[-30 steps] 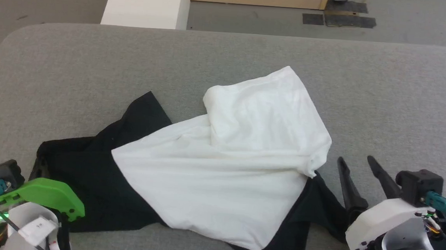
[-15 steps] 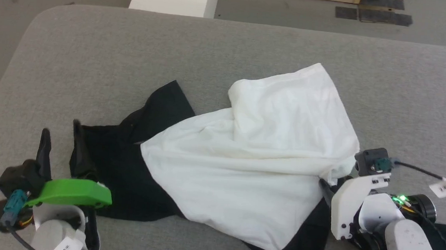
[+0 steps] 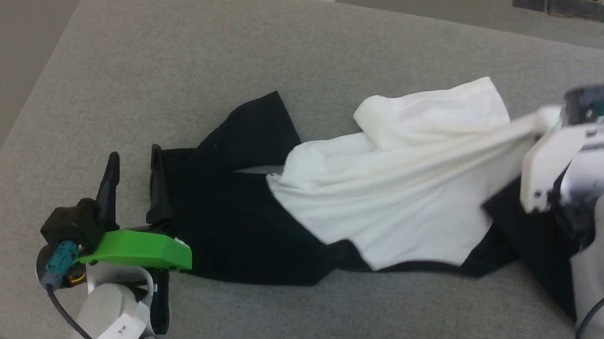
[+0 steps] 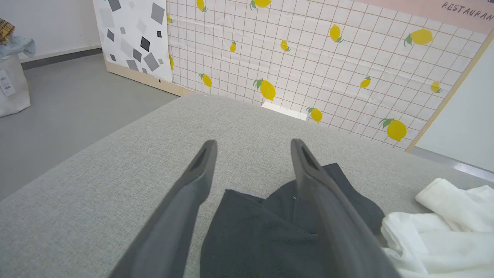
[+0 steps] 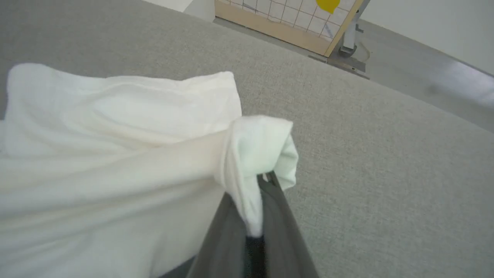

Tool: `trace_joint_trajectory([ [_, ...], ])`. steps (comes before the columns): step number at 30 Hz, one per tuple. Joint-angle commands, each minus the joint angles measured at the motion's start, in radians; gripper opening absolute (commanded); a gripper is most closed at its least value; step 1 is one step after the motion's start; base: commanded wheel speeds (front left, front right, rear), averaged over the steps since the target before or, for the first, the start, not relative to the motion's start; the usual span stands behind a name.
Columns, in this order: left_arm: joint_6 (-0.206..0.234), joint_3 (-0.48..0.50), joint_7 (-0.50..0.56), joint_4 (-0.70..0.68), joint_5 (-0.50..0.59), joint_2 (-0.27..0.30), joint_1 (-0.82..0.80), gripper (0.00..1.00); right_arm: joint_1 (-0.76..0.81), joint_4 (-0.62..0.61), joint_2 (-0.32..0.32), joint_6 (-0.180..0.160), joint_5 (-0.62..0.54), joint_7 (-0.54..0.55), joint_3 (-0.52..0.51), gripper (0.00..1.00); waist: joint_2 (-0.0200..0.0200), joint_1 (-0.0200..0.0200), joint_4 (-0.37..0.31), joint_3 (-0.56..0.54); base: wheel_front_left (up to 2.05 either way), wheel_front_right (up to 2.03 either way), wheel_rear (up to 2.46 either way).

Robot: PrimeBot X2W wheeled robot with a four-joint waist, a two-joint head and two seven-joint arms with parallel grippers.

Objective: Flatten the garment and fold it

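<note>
Your right tool (image 5: 266, 181) pinches a bunched white corner of the white-bodied, black-sleeved cotton shirt (image 3: 385, 196), crumpled on the grey fabric tabletop (image 3: 235, 53). Left tool (image 3: 134, 155) spread well above the black sleeve, not touching.

**Surface finishes.** The shirt (image 3: 384, 207) is showing as soft, matt cloth in both its white and black parts, and it is gathering into fine creases. The table (image 3: 235, 53) is wearing a grey woven fabric, matt and slightly coarse. The fingers (image 4: 181, 208) of the left gripper (image 3: 134, 153) and of the right gripper (image 5: 264, 185) are looking dark, smooth and matt, like plastic or rubber. The green cover (image 3: 137, 248) and the white shell (image 3: 547, 165) are reading as smooth moulded plastic with a faint sheen. The wall panel (image 4: 328, 69) is appearing smooth and printed, and a pale wooden edge (image 5: 278, 33) is bordering it.
</note>
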Motion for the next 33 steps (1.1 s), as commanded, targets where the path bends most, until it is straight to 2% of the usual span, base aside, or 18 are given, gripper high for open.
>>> trace_joint_trajectory([
  [1,0.003,-0.007,-0.005,0.002,-0.006,-0.002,-0.016,1.00,-0.051,0.024,-0.015,-0.002,-0.021,-0.031,0.007,0.00,0.0000,-0.0001,0.022,0.018,0.00,0.00,0.00],
  [6,0.015,-0.035,-0.005,-0.002,-0.008,-0.002,-0.016,1.00,-0.166,0.152,-0.042,-0.002,-0.040,-0.142,0.046,0.00,0.0000,-0.0001,0.038,0.021,0.00,0.00,0.00],
  [8,0.017,-0.041,-0.005,-0.002,-0.005,-0.002,-0.013,1.00,-0.184,0.192,-0.038,-0.002,-0.032,-0.184,0.060,0.58,0.0000,-0.0001,0.036,0.015,0.00,0.00,0.00],
  [9,0.016,-0.043,-0.005,0.000,-0.002,-0.002,-0.010,1.00,-0.185,0.212,-0.032,-0.002,-0.022,-0.201,0.063,1.00,0.0000,-0.0001,0.031,0.010,0.00,0.00,0.00],
  [12,0.005,-0.046,-0.005,0.008,0.011,-0.002,-0.002,1.00,-0.158,0.239,-0.015,-0.002,0.014,-0.243,0.072,1.00,0.0000,-0.0001,0.013,-0.015,0.00,0.00,0.00],
  [16,-0.011,-0.043,-0.005,0.024,0.039,-0.002,0.019,1.00,-0.059,0.196,0.008,-0.002,0.066,-0.329,0.079,1.00,0.0000,-0.0001,-0.025,-0.066,0.00,0.00,0.00],
  [24,-0.061,-0.072,0.015,0.094,0.080,0.031,0.031,1.00,0.227,-0.089,0.054,-0.002,0.151,-0.476,0.150,1.00,0.0000,-0.0001,-0.129,-0.121,0.00,0.00,0.00],
  [30,-0.109,-0.132,0.163,0.158,0.099,0.073,-0.036,1.00,0.393,-0.265,0.088,-0.002,0.176,-0.496,0.149,1.00,0.0000,-0.0001,-0.191,-0.114,0.00,0.00,0.00],
  [33,-0.088,-0.137,0.301,0.208,0.114,0.099,-0.069,1.00,0.447,-0.323,0.104,-0.002,0.179,-0.479,0.158,1.00,0.0000,-0.0001,-0.227,-0.105,0.00,0.00,0.00],
])
